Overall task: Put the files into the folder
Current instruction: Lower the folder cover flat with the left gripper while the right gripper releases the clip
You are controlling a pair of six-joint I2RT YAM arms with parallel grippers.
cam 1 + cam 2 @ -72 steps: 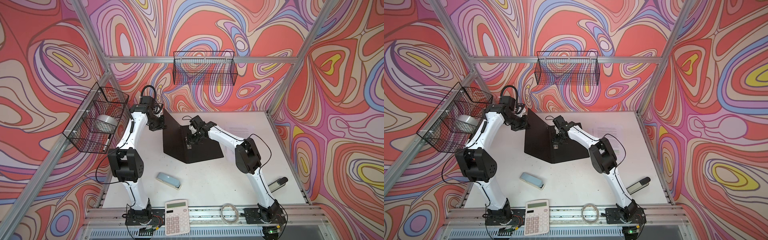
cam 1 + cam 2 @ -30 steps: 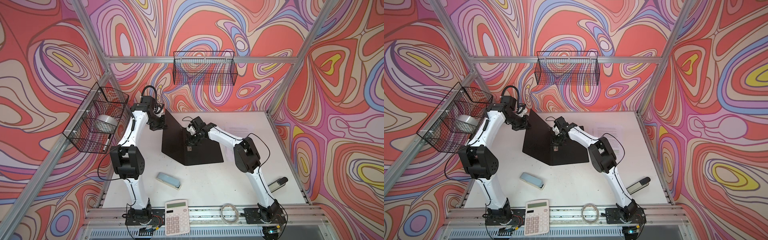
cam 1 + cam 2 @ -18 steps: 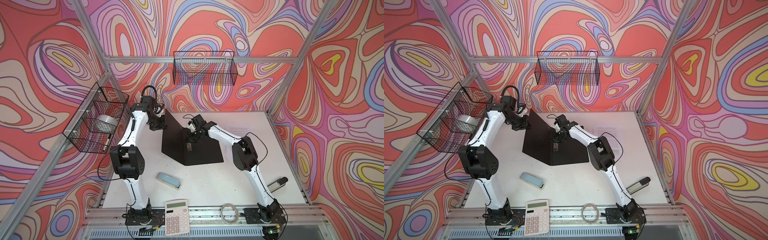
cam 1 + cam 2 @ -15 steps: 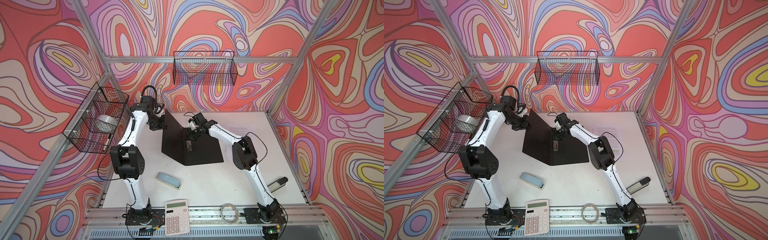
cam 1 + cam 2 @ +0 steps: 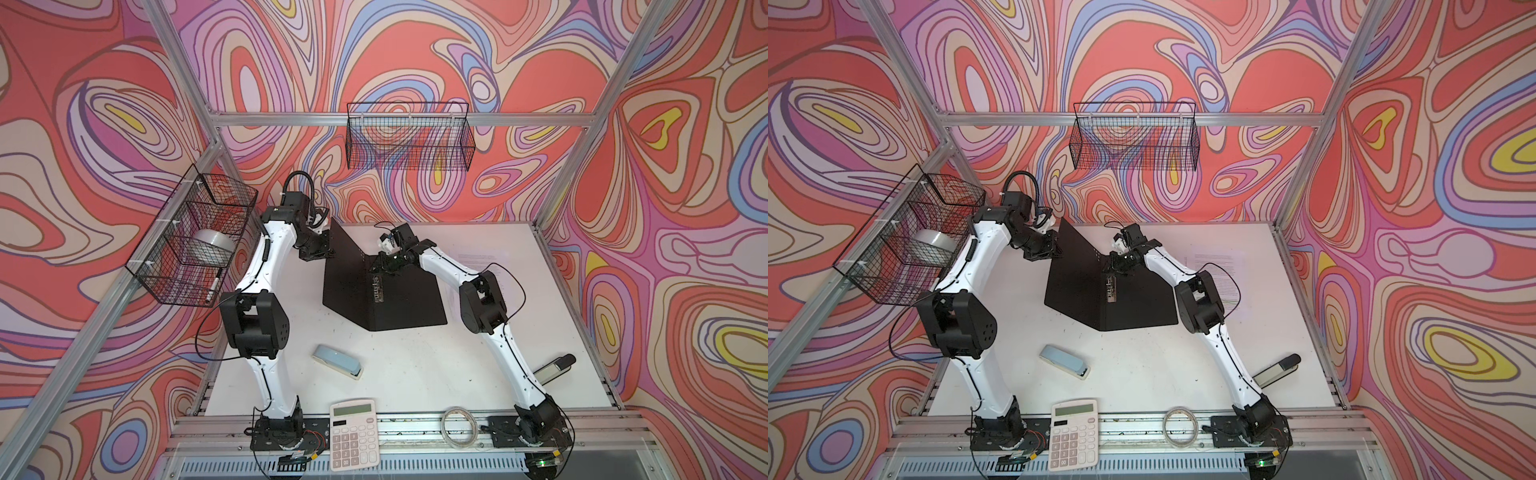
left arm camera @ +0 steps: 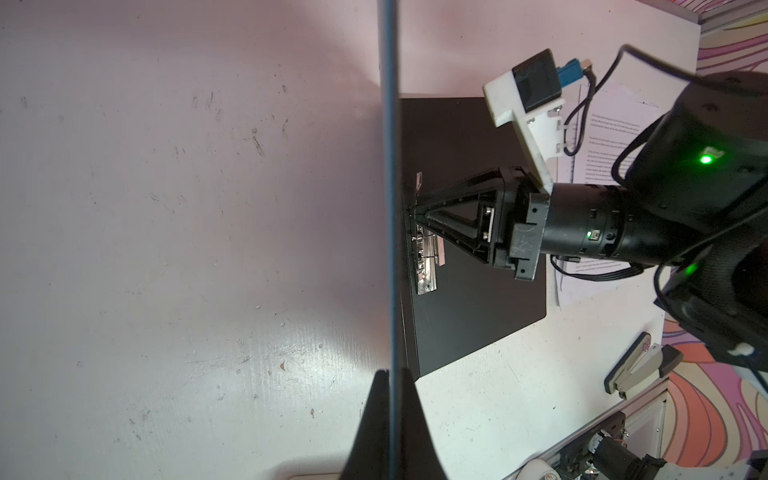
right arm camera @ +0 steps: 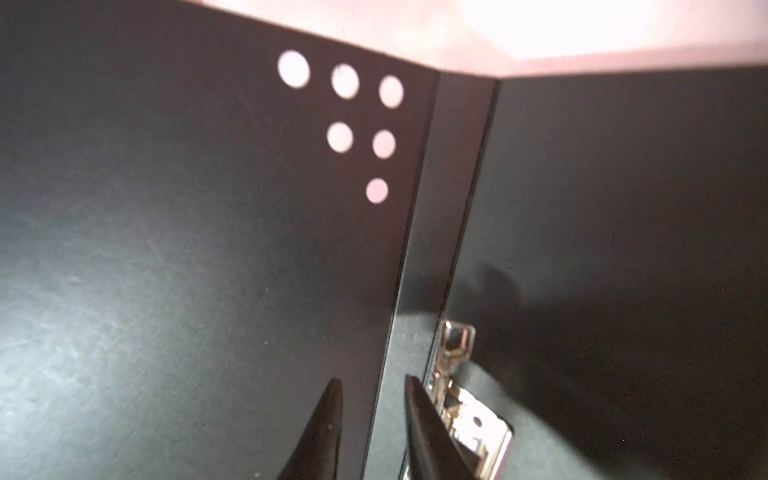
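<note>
Folder (image 5: 399, 299) lies open on the far middle of the white table (image 5: 415, 374), and both top views show its black inside. Its long axis follows the spine, which runs from the far side of the table toward the near edge. The right cover lies flat on the table. The left cover stands raised at a steep tilt, so the folder gapes upward and to the right, toward the files (image 5: 486, 262). Those white printed sheets lie flat on the table just beside the flat cover's right edge, partly hidden under the right arm.

A metal clip (image 5: 377, 289) sits lengthwise beside the spine on the flat cover. The right wrist view shows the inside as matt black with faint scuffs. Six round holes (image 7: 345, 81) pierce the cover opposite the clip, near a corner by the spine. From the left wrist camera the raised cover is seen edge-on, as a thin blue edge (image 6: 390, 166).

The left gripper (image 5: 328, 249) is clenched on the far upper part of the raised cover, and in the left wrist view its fingers (image 6: 409, 424) pinch that blue edge. The right gripper (image 7: 372, 386) points down at the spine near its far end. Its jaws are parted a little with nothing between them, and the tips are just beside the clip. Whether they touch it cannot be told.
</note>
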